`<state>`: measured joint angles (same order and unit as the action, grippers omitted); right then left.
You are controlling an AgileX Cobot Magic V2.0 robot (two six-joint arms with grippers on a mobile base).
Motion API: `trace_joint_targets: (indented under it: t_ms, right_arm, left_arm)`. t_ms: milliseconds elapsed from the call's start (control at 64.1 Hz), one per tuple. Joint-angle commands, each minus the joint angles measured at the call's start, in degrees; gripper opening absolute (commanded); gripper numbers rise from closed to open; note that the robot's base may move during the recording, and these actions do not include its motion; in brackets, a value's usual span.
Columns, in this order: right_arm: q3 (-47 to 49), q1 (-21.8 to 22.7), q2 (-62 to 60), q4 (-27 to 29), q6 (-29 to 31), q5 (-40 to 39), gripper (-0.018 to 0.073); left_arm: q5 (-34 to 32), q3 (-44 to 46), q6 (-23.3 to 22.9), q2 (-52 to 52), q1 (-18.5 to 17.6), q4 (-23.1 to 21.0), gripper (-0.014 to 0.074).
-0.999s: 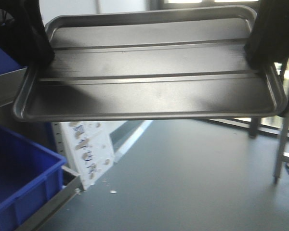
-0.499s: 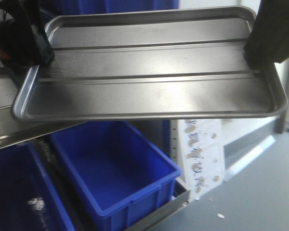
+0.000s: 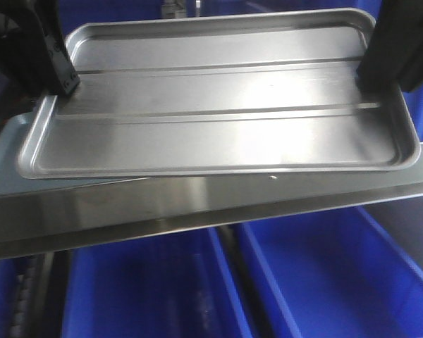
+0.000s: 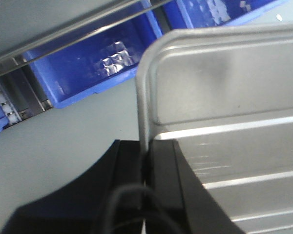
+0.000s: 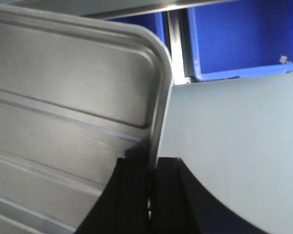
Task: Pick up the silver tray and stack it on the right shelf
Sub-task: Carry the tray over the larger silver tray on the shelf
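Observation:
The silver tray [image 3: 218, 105], shiny with two long ridges, hangs level between my two grippers. My left gripper [image 3: 62, 79] is shut on its left rim and my right gripper [image 3: 370, 76] is shut on its right rim. In the left wrist view the black fingers [image 4: 163, 161] pinch the tray's rim [image 4: 142, 112]. In the right wrist view my gripper [image 5: 151, 163] clamps the rim [image 5: 161, 97] in the same way. The tray's near edge lies just above the right shelf's broad steel front crossbar [image 3: 197, 201], which has a small hole [image 3: 271, 177].
Blue bins [image 3: 324, 282] sit below the crossbar, and more show in the wrist views [image 4: 93, 63] [image 5: 244, 39]. A dull blue-grey flat surface [image 3: 3, 158] shows under the tray's left end. White rollers [image 4: 2, 105] run along a track at the left.
The scene behind the tray has swung from open floor to blue bins to the rack's steel crossbar. The tray stays gripped the same way at both ends.

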<state>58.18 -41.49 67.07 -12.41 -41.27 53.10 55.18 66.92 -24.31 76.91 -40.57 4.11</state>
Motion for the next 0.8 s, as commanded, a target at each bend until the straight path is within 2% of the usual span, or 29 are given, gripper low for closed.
trace_joint_targets:
  t_ms: [0,780]
  right_arm:
    - [1.74,0.32,-1.52,-2.51,1.16,-3.24,0.0056]
    - [1.74,0.32,-1.52,-2.51,1.16,-3.24,0.0056]
  left_arm:
    - [-0.08,1.64,1.37,-1.60,-0.39,0.40,-0.0102]
    - [-0.08,1.64,1.37,-1.60,-0.39,0.40,-0.0102]
